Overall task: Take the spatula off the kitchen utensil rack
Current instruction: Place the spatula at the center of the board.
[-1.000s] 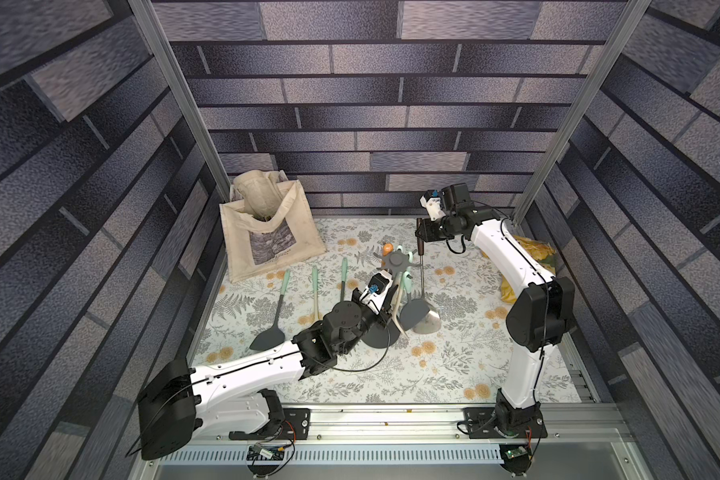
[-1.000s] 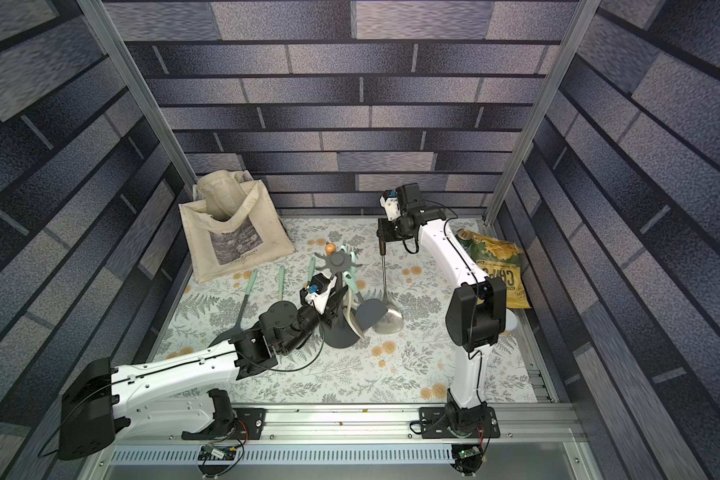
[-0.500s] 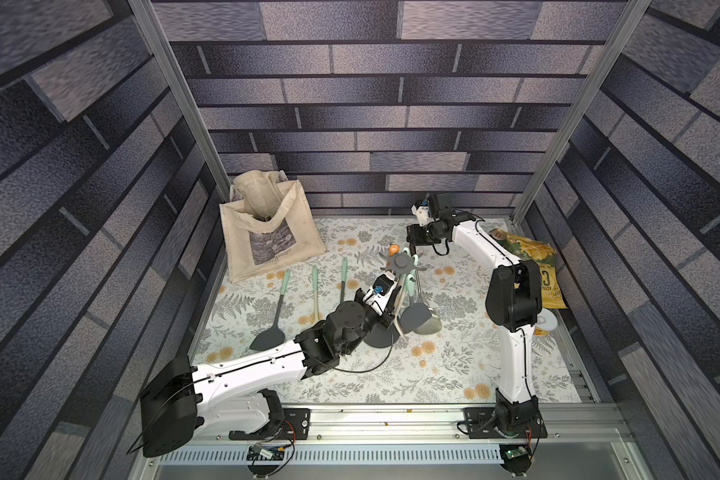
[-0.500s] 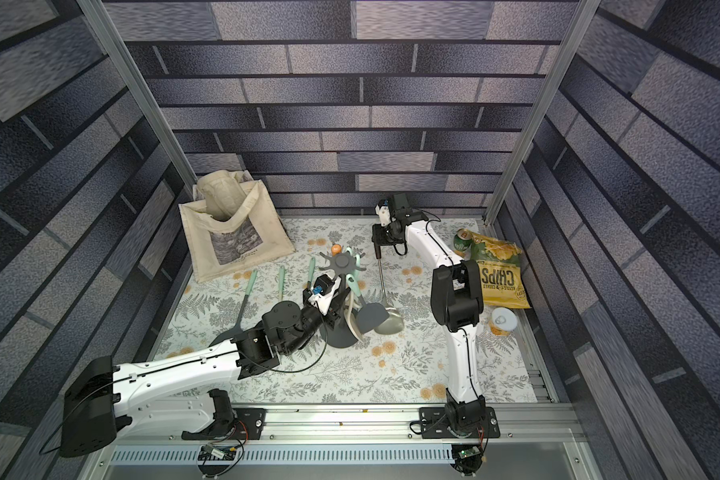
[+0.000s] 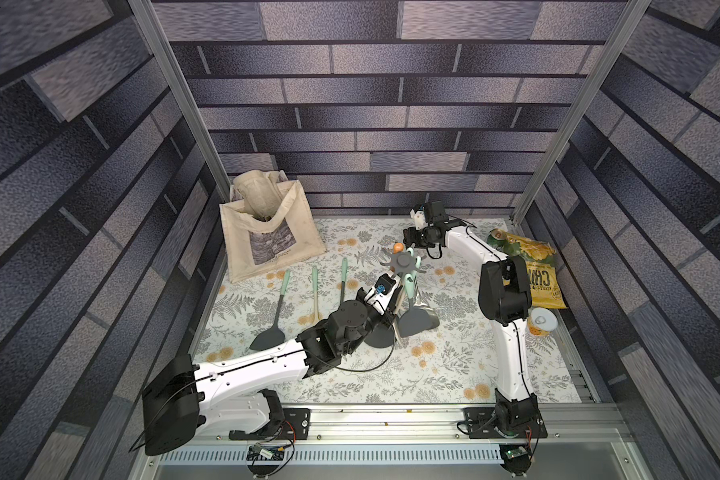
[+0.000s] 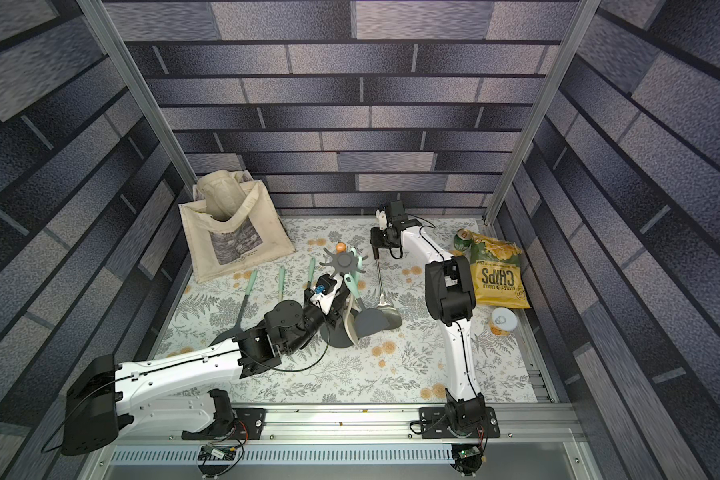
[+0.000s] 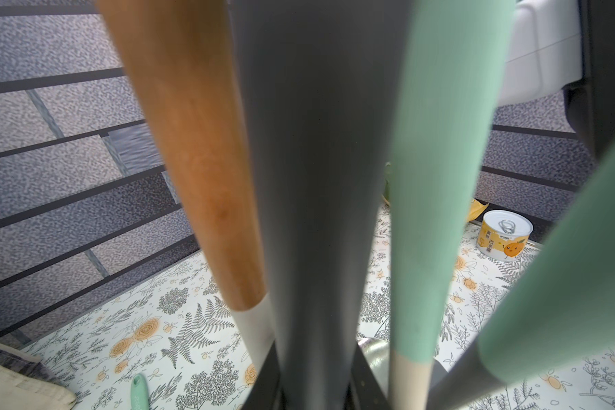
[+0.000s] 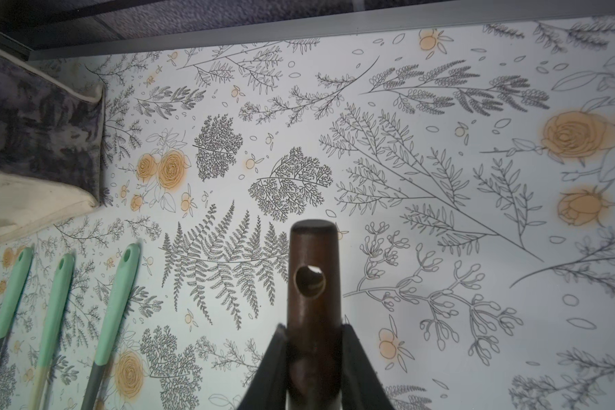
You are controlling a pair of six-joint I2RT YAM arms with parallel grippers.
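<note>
Step in hand, as I read it: lower the spatula (image 6: 379,286) onto the table, clear of the kitchen utensil rack (image 6: 344,261), and let go.

Right gripper (image 8: 313,328): fingers (image 8: 268,365) pinch the dark wood handle from both sides, just short of its end. The hang hole (image 8: 310,282) sits just past the fingertips. The mat (image 8: 441,177) shows through it, so no hook is in it. Looks unhooked.

The shaft drops away below the fingers. The steel blade (image 6: 393,318) is down by the rack's base, near a grey turner blade (image 6: 368,322) hanging there. Touching or not, can't tell. The rack's top stands well above the right fingers, apart from the handle.

Left gripper (image 7: 313,369) is clamped on the rack pole (image 7: 313,177), with an orange handle (image 7: 199,159) and a mint handle (image 7: 441,159) either side of its fingers.

To do it well:
- Keep away from the hooks while lowering.
- Pinch firmly so the blade doesn't swing.
- Hold the pole until the blade clears the base.
</note>
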